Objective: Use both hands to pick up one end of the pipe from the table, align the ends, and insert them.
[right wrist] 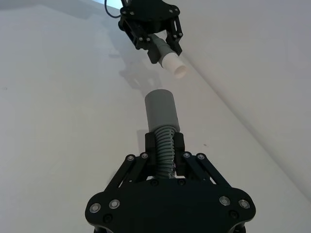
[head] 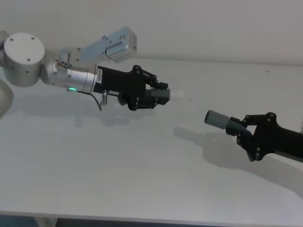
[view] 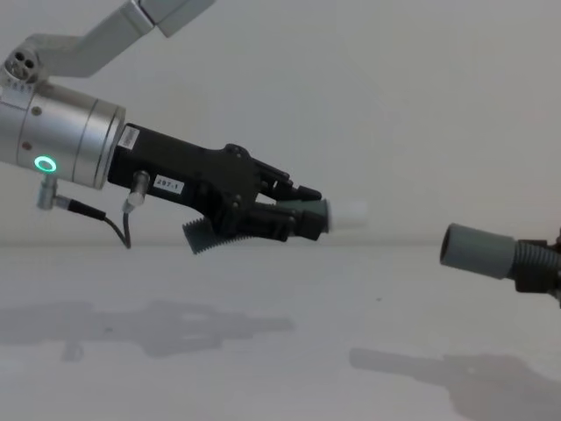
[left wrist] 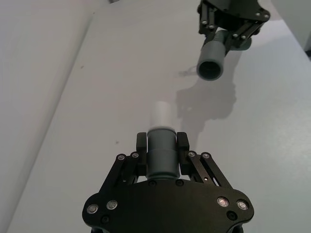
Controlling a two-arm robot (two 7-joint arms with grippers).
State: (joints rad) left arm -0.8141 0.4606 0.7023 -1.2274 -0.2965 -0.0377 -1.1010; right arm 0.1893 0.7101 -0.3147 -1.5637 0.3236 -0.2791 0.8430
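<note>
The left gripper (head: pixel 162 94) pinches a white-tipped pipe piece (head: pixel 173 95); well ahead of it, the right gripper (head: pixel 237 128) pinches the cuffed piece (head: pixel 217 118).

Grey ribbed pipe (right wrist: pixel 164 136); white table (head: pixel 118 165).

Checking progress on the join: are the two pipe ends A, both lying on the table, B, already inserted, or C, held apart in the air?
C: the left gripper holds the white-tipped piece and the right gripper the grey-cuffed piece, with a gap between them above the table.
</note>
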